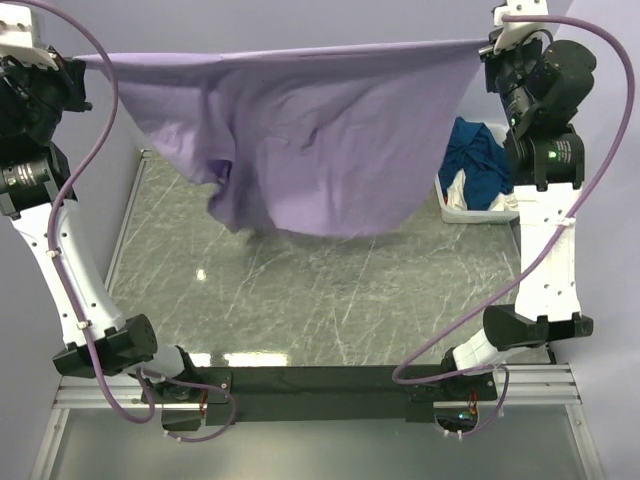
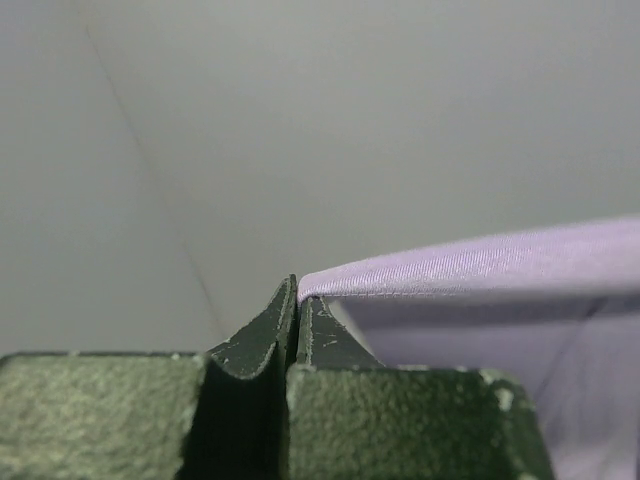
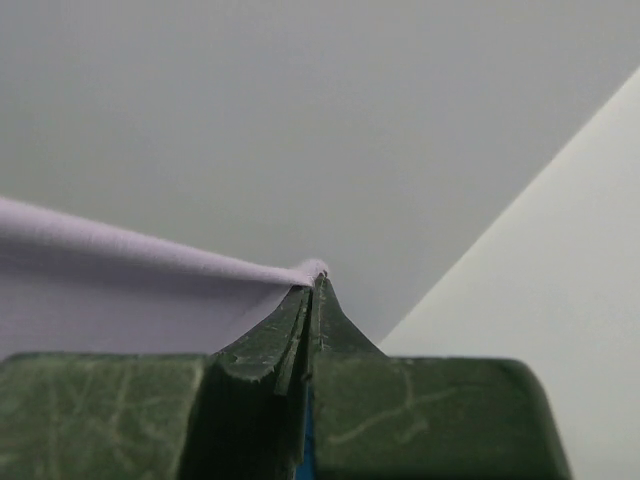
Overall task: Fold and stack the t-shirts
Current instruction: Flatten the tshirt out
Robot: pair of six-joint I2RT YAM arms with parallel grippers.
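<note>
A pale lilac t-shirt (image 1: 300, 130) hangs stretched high above the table, its top edge pulled taut between both arms. My left gripper (image 1: 85, 62) is shut on its left corner; in the left wrist view the gripper (image 2: 298, 290) pinches the lilac t-shirt (image 2: 480, 262) at the tips. My right gripper (image 1: 487, 45) is shut on the right corner; in the right wrist view the gripper (image 3: 315, 275) holds a tuft of the lilac t-shirt (image 3: 120, 245). The shirt's lower part sags in loose folds over the back of the table. A dark teal-blue t-shirt (image 1: 478, 160) and a white one (image 1: 460, 190) lie in the basket.
A white plastic basket (image 1: 458, 212) stands at the table's right edge, behind the right arm. The grey marbled tabletop (image 1: 330, 300) lies below the hanging shirt. Pale walls close in the left and back. Purple cables loop beside each arm.
</note>
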